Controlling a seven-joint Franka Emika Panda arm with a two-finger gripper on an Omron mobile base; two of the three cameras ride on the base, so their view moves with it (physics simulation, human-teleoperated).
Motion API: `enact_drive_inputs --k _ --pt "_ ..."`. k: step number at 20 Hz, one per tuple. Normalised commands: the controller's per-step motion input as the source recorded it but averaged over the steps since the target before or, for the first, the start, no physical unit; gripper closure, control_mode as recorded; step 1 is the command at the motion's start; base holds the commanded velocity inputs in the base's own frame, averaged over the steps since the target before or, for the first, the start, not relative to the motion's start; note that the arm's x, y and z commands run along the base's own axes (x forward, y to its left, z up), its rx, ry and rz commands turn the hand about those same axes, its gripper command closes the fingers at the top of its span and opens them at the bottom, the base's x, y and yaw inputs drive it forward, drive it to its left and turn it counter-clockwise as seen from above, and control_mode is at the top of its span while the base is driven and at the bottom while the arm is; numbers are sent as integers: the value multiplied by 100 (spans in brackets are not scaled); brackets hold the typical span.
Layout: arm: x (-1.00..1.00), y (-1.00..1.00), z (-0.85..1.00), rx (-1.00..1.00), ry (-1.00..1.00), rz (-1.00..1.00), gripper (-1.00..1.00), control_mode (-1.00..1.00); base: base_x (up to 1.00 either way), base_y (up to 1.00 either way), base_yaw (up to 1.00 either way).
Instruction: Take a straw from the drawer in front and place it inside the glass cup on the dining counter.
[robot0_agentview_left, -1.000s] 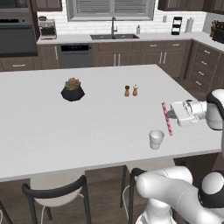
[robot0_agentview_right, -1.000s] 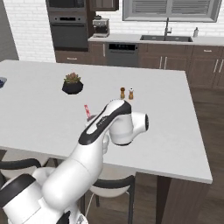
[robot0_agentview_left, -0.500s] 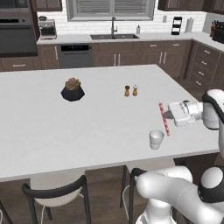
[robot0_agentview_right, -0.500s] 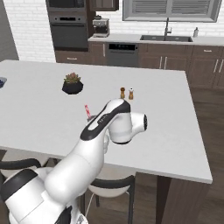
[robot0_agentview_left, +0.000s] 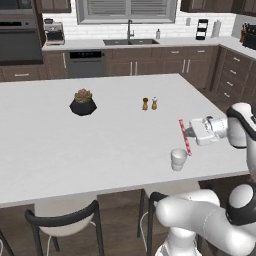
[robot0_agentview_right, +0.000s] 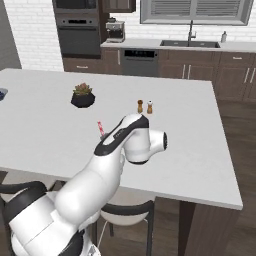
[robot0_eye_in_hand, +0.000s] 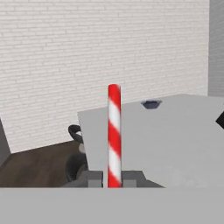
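The big white dining counter (robot0_agentview_left: 75, 145) sits in a brown kitchen. The gripper (robot0_agentview_left: 189, 131) is squeezed tight on the striped straw (robot0_agentview_left: 185, 136), holding it up in the air, nearly upright, just beside the glass cup (robot0_agentview_left: 178, 159). This looks like the carrying step. Next, the straw's bottom end needs to line up over the cup and go down inside.

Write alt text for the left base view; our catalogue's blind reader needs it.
A white robot arm's fingers grip a thin red-and-white striped straw, held almost upright just above and right of a small whitish translucent cup on a large white island counter.
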Motion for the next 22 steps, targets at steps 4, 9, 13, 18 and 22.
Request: enact_drive_inputs --k 4,9,13,18,22 --pt "10 0 -14 0 0 0 100 -100 0 0 0" --pt "13 0 -13 0 0 0 100 -100 0 0 0" --pt "14 0 -13 0 0 0 100 -100 0 0 0" --pt "14 1 -15 0 0 0 100 -100 0 0 0" --pt "14 1 -16 0 0 0 100 -100 0 0 0"
